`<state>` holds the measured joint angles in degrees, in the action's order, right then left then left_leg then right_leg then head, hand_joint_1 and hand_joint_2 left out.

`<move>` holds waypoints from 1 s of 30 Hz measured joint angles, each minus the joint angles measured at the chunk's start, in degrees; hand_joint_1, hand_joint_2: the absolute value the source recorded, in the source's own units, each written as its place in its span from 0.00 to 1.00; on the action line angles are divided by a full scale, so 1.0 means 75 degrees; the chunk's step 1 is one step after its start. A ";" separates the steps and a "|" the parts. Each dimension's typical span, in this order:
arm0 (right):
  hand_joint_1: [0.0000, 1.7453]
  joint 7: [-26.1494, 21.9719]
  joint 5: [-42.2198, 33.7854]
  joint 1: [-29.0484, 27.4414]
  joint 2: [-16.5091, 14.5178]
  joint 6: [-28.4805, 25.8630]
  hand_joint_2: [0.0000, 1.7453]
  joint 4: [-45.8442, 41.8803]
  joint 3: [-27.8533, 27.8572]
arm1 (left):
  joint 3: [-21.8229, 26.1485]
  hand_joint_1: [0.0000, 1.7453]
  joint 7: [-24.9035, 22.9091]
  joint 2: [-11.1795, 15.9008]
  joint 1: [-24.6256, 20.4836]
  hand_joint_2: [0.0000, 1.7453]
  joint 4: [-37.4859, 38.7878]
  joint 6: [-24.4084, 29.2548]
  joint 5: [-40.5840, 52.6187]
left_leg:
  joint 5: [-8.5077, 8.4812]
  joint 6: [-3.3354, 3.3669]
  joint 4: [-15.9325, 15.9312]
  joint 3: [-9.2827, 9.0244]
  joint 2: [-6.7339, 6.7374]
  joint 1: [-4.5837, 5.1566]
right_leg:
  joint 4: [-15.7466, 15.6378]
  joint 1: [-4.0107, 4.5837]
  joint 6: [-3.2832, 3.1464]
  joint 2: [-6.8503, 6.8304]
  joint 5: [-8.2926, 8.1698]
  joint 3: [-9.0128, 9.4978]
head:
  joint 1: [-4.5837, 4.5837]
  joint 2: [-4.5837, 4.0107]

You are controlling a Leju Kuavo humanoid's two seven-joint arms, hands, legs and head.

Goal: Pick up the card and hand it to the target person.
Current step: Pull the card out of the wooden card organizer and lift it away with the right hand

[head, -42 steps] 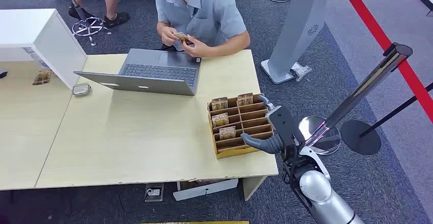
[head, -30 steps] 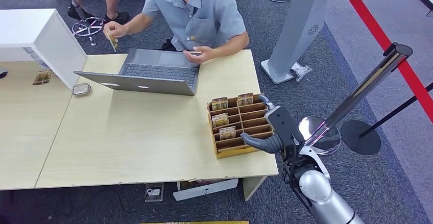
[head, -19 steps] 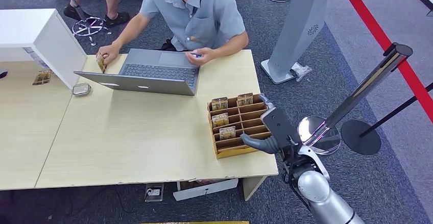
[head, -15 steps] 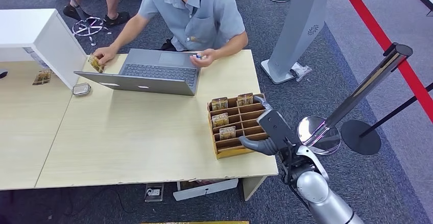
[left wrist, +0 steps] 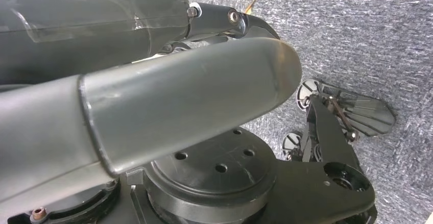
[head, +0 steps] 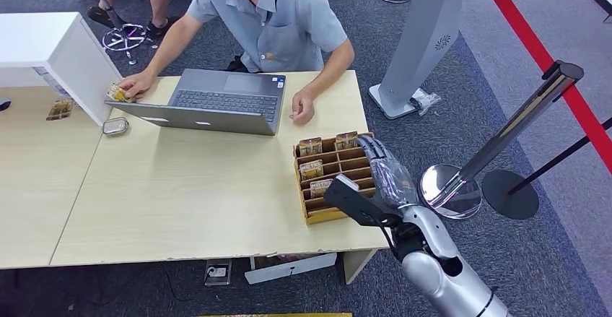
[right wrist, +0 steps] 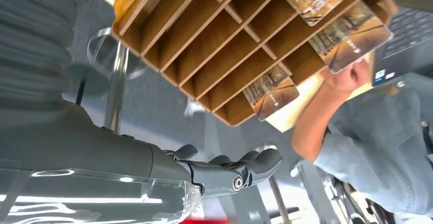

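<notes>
My right hand (head: 375, 180) is above the right part of the wooden card organizer (head: 338, 180), which stands near the right edge of the light wooden table (head: 180, 194). The fingers (head: 382, 162) are stretched and spread toward the far side of the box, and the thumb (head: 350, 200) points across its front compartments; the hand holds nothing. In the right wrist view the fingers (right wrist: 230, 173) are also free, a little apart from the box wall. Four cards stand in the organizer: two in the far row (head: 311, 146) (head: 346, 140), one in the next row on the left (head: 311, 169), and one lower (head: 321, 185) that is just beside my thumb, but I cannot tell if the thumb touches it. My left hand (left wrist: 153, 106) is very close to its camera with the carpet behind it, and I cannot tell how far it is open. The person (head: 274, 21) sits at the far side of the table behind an open laptop (head: 216, 104). One hand of the person (head: 302, 107) rests on the table beside the laptop, the other (head: 133, 84) reaches to a card (head: 115, 93) beside the white box (head: 50, 50).
</notes>
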<state>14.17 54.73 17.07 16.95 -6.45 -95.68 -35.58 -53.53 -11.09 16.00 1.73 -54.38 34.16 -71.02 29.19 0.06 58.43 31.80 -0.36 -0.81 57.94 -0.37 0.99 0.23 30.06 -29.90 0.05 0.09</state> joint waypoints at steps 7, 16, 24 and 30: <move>1.00 0.0265 0.1517 0.0163 -0.0157 0.0028 1.00 0.0095 -0.0386 | -0.0002 0.00 0.0036 -0.0003 -0.0021 0.00 0.0000 -0.0044 0.0021 | 0.0000 0.0000 0.0000 0.0001 0.0000 0.0000 | 0.0001 0.0001 0.0000 0.0000 0.0000 0.0001 | 0.0001 0.0000; 1.00 0.0229 0.2303 0.0291 -0.0549 -0.0176 1.00 0.0252 -0.0670 | -0.0006 0.00 0.0058 -0.0021 -0.0059 0.00 0.0011 -0.0102 0.0053 | 0.0000 0.0000 -0.0001 0.0001 -0.0002 -0.0001 | 0.0001 0.0001 0.0000 0.0000 0.0000 0.0001 | 0.0001 0.0000; 0.91 0.0053 0.2700 0.0395 -0.0824 -0.0160 1.00 0.0452 -0.0960 | -0.0009 0.00 0.0062 -0.0025 -0.0094 0.00 0.0051 -0.0213 0.0097 | 0.0000 0.0000 -0.0001 0.0001 -0.0002 -0.0001 | 0.0001 0.0001 0.0000 0.0000 0.0000 0.0001 | 0.0001 0.0000; 0.78 -0.0038 0.2854 0.0553 -0.1032 -0.0046 1.00 0.0767 -0.1210 | -0.0015 0.00 0.0062 -0.0029 -0.0120 0.00 0.0099 -0.0310 0.0160 | -0.0001 0.0000 -0.0001 0.0001 -0.0002 -0.0002 | 0.0001 0.0003 0.0000 0.0000 0.0000 0.0001 | 0.0002 0.0000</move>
<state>13.89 76.13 21.21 9.21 -6.79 -89.92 -44.65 -53.64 -10.62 15.78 0.83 -53.64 31.83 -69.82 29.19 0.06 58.42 31.81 -0.37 -0.82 57.95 -0.35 0.99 0.23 30.06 -29.89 0.07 0.09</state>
